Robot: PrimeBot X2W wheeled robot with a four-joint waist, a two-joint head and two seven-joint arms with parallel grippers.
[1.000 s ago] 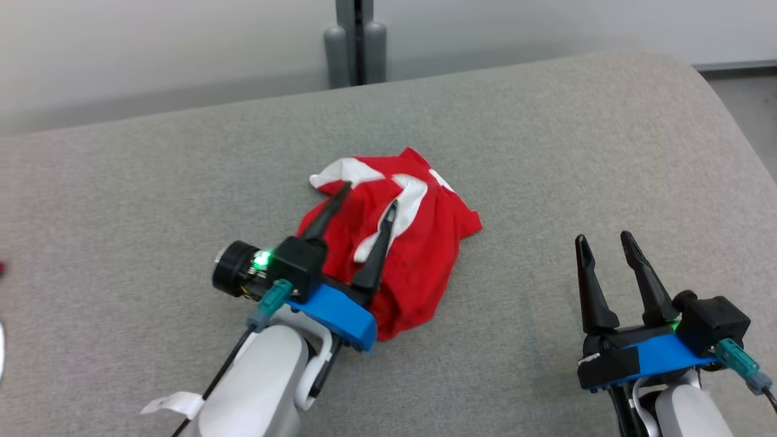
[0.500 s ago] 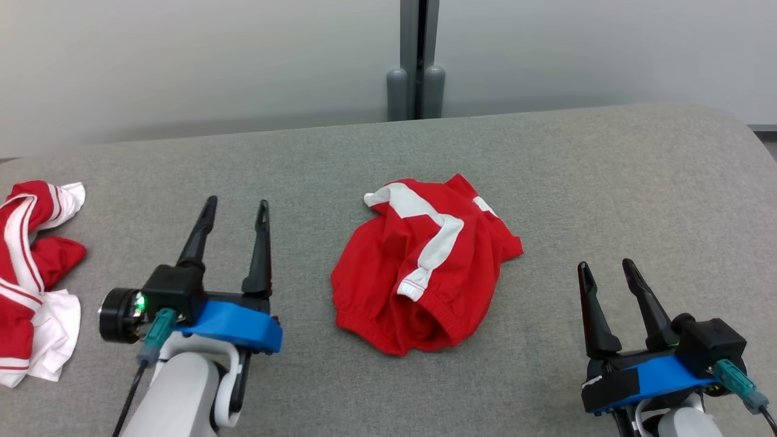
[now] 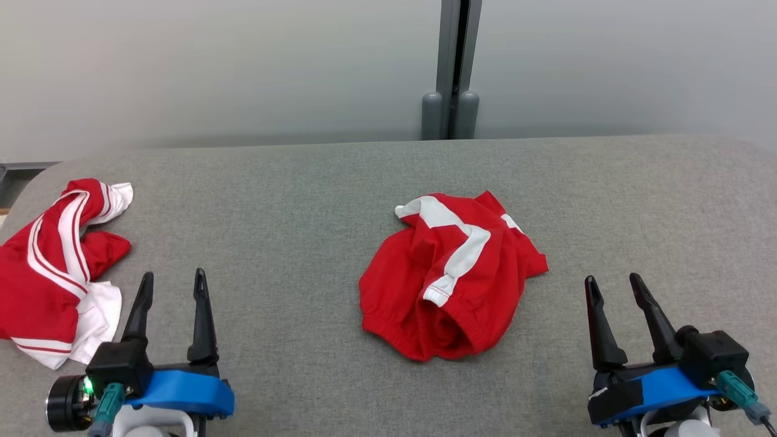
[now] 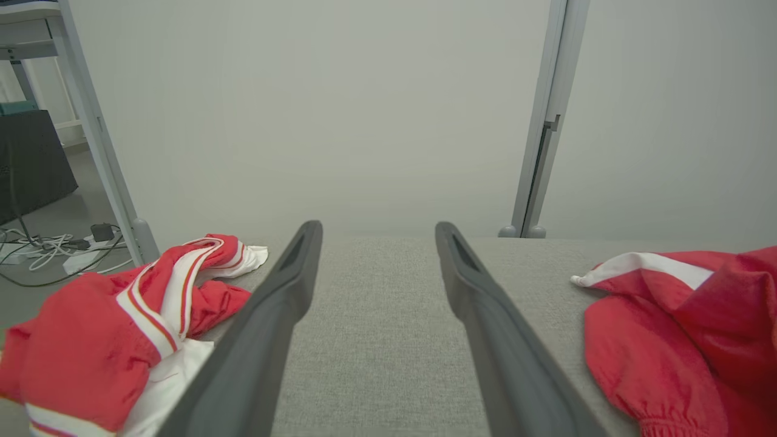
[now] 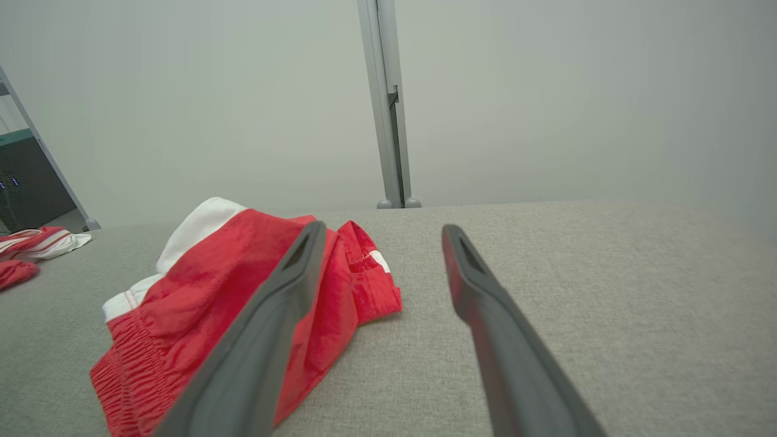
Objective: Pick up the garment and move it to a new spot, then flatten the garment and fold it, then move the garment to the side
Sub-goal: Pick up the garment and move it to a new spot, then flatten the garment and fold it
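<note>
We've got the crumpled red garment (image 3: 449,285) lying mid-surface on the grey padded top (image 3: 291,243), at 2 o'clock from our left gripper (image 3: 173,274) and 10 o'clock from our right gripper (image 3: 612,278). Both have fingers spread apart, holding nothing. A second red-and-white piece (image 3: 54,273) sits way over at 9 o'clock.

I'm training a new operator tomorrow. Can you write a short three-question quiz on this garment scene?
1. True or false: the left gripper is shut on the middle red garment.
2. Multiple choice: the striped red-and-white garment lies toward which side of the grey surface? A) the robot's left B) the robot's right C) the far edge
3. Fill in: the right gripper stands ___ and holds nothing.
Key: 1 false; 2 A; 3 open.
</note>
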